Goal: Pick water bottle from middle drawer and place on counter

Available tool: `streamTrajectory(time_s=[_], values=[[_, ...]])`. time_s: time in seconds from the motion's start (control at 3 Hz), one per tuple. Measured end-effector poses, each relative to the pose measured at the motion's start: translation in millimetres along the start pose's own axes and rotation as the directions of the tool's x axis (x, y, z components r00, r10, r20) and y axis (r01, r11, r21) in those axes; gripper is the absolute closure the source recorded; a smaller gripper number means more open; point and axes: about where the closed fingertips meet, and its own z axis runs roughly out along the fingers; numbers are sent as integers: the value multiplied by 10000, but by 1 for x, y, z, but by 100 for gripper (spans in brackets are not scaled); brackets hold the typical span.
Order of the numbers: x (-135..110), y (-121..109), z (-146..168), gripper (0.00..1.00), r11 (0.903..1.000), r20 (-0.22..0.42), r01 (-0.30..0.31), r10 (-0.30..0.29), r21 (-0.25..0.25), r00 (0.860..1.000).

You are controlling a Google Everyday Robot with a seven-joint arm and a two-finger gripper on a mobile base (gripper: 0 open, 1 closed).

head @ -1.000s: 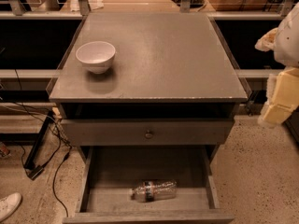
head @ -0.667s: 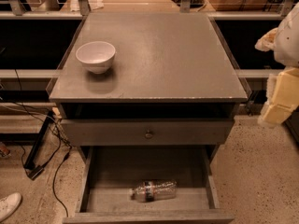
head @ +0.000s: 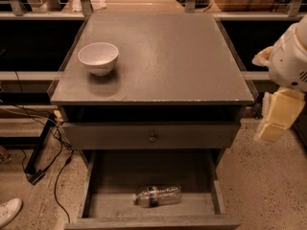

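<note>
Water bottle (head: 157, 195) lies in the open middle drawer (head: 217, 186) at 6 o'clock. Gripper (head: 276, 123) hangs at 3 o'clock by the counter (head: 163, 56), open. Nothing grabbed yet, so I think it must reach down next.

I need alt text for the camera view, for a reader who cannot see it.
A water bottle lies on its side in the open middle drawer. The robot's hand hangs at the right, beside the counter, which holds a white bowl.
</note>
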Motion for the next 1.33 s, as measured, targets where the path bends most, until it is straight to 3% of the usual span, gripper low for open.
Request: streamTrajectory(time_s=[0.33, 0.67, 1.0, 1.33], values=[[1, 7, 26, 0, 9990, 395, 109, -91, -441, 9992], [0, 8, 26, 0, 9988, 397, 132, -113, -474, 9991], [-4, 25, 47, 0, 9954, 423, 464, -430, -839, 9982], [3, 52, 78, 0, 9858, 453, 1150, -1102, -1225, 9929]])
